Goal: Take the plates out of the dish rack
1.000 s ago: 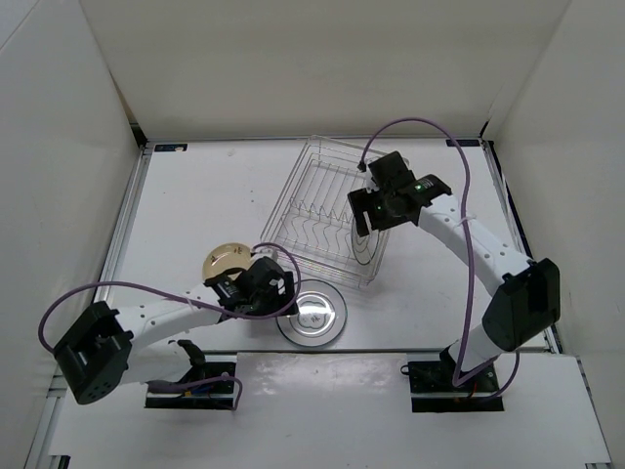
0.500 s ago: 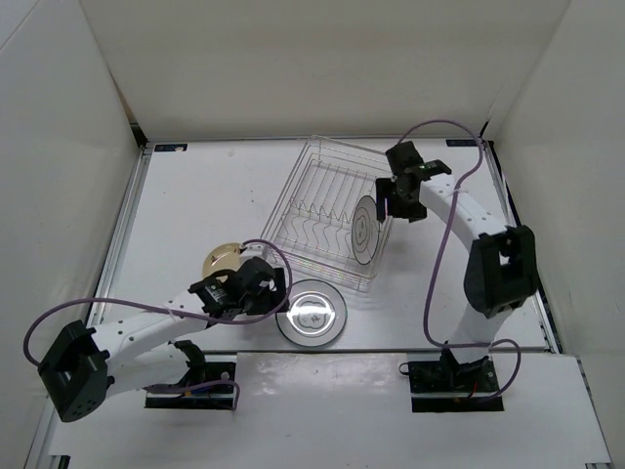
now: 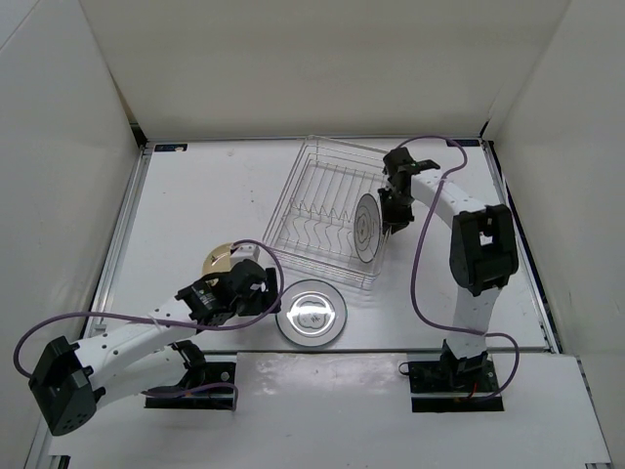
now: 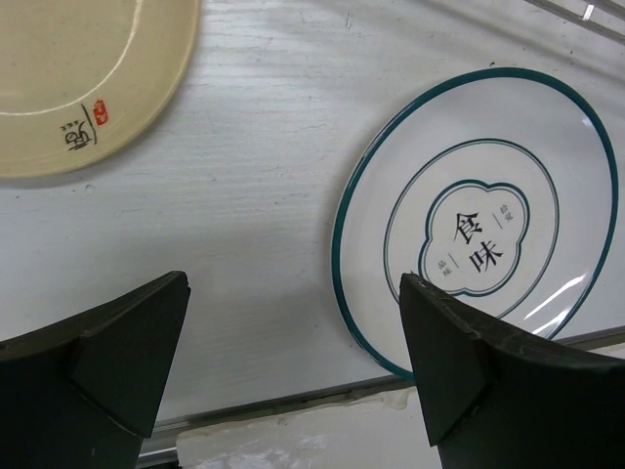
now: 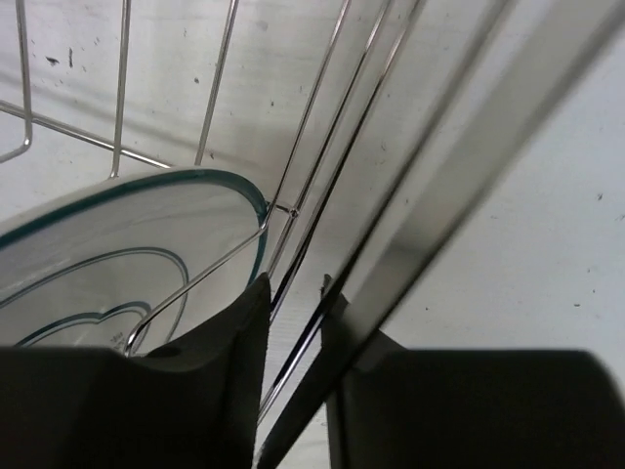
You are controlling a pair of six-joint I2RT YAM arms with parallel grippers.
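Note:
The dish rack, a silver wire basket, stands at the back middle of the table. One white plate with teal rings stands upright at its right end. A like plate and a tan plate lie flat on the table. My right gripper is at the rack's right wall, jaws close together. Rack wires run through the narrow gap, and the upright plate's rim is by the left fingertip. My left gripper hangs open between the flat plates.
White walls enclose the table on three sides. A metal strip marks the near table edge just below the left gripper. Purple cables loop beside both arms.
The right arm folded in and its gripper moved from above the standing plate to the rack's right wall, its jaws narrowing. The left arm drew back to the left, still open.

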